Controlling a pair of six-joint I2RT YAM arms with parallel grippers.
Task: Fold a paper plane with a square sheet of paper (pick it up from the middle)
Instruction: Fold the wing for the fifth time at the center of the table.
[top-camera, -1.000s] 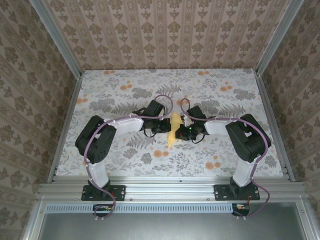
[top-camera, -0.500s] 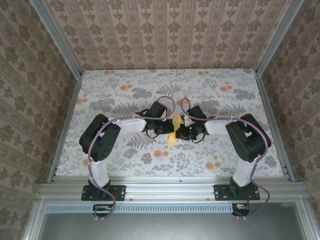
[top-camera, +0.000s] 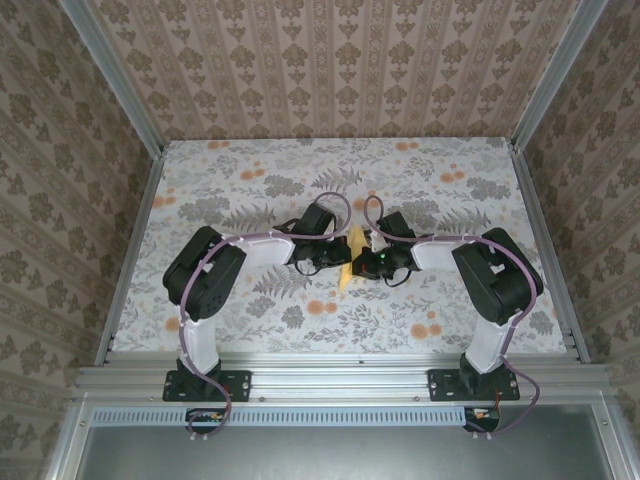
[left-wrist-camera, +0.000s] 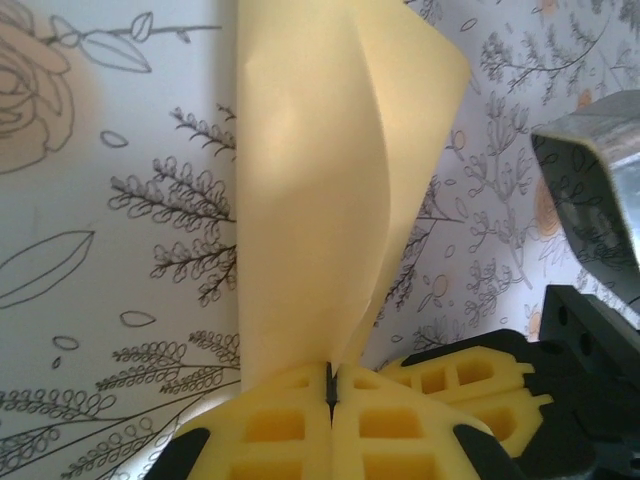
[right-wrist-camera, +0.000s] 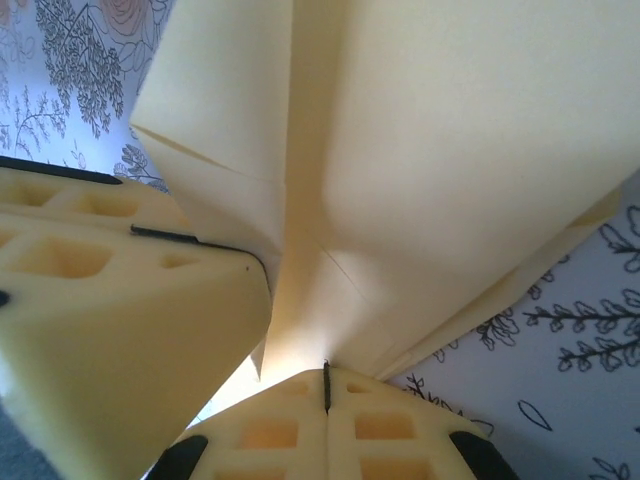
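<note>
Top external view, near edge: left arm base and right arm base are seen bolted to an aluminium rail; both arms are bent inward over the flowered cloth.

Mid-table: left gripper and right gripper are brought nose to nose, just beside each other; between them a folded yellow paper is held as a narrow strip running near to far, its near tip angled slightly left; whether that tip rests on the cloth cannot be told.

Left wrist view: the left gripper's jaws are closed on the paper's edge, its yellow pads pressed together along a thin dark seam; the paper is seen rising from the seam in two curved layers that part toward their far end; a second pair of yellow fingers, taken to be the right gripper's, is noted just to the right, close against the paper.

Right wrist view: the right gripper's jaws are likewise clamped on the paper, pads meeting at a dark seam; a centre crease and folded flaps are seen fanning out above; another yellow finger is pressed against the paper at left.

Far side: the cloth is bounded by a wallpapered back wall.
</note>
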